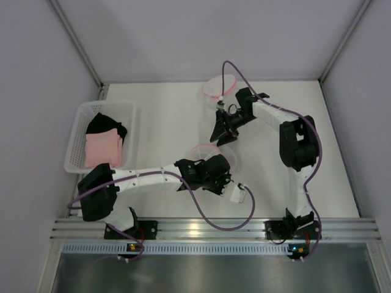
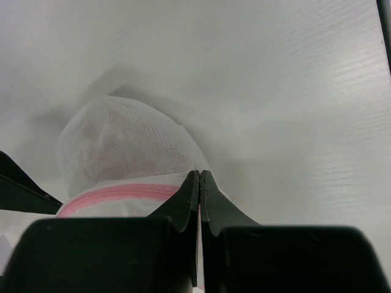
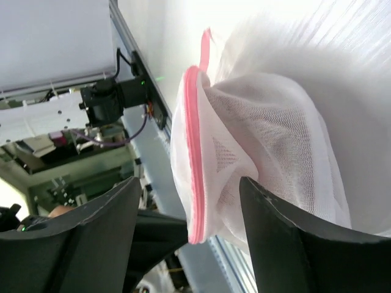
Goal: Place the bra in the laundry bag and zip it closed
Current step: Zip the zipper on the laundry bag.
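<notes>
One laundry bag (image 2: 122, 146) edge sits pinched inside the left tool (image 2: 200, 178)

White basket (image 1: 76, 139) on table (image 1: 168, 116) left side, holding black cloth (image 1: 105, 125), pink folded cloth (image 1: 104, 150).

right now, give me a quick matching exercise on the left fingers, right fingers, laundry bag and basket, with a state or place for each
1 left fingers
2 right fingers
3 laundry bag
4 basket

a spread apart
b white mesh with a pink zip
c far left of the table, holding folded cloth
d pinched shut at the zip

Pairs: 1-d, 2-a, 3-b, 4-c
</notes>
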You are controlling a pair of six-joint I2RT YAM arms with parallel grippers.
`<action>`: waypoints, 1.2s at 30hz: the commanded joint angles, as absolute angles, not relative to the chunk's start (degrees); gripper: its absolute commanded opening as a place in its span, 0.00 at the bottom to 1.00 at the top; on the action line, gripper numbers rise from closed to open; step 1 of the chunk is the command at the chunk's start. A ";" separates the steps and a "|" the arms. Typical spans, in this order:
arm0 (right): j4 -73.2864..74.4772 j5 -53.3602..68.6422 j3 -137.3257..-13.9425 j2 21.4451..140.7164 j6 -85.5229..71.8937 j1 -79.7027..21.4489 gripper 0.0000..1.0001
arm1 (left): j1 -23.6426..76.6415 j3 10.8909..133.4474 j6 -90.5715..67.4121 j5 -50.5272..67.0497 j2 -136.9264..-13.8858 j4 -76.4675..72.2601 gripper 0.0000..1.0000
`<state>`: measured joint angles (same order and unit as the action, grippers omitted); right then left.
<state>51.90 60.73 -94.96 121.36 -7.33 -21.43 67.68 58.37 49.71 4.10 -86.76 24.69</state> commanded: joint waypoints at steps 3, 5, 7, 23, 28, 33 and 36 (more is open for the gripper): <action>58.35 58.10 -98.79 114.36 1.55 -17.93 0.69 | 66.89 63.89 48.43 4.49 -89.56 24.96 0.00; 60.98 56.96 -95.99 112.34 3.77 -17.58 0.67 | 66.45 64.60 49.21 4.13 -90.26 25.05 0.00; 60.91 56.87 -91.09 108.82 4.83 -17.75 0.66 | 65.66 65.12 49.92 4.13 -90.53 24.79 0.00; 55.20 58.62 -80.07 108.80 1.32 -24.08 0.45 | 64.86 69.35 49.22 3.69 -92.02 24.70 0.00; 54.84 59.94 -82.70 109.42 0.70 -23.47 0.00 | 64.95 68.64 49.31 4.22 -91.76 24.79 0.00; 54.41 61.00 -85.86 110.82 0.44 -21.71 0.00 | 65.13 66.28 48.34 7.11 -90.35 24.87 0.00; 53.09 61.17 -87.62 112.32 0.35 -20.57 0.00 | 66.09 64.25 48.42 8.78 -88.86 25.75 0.00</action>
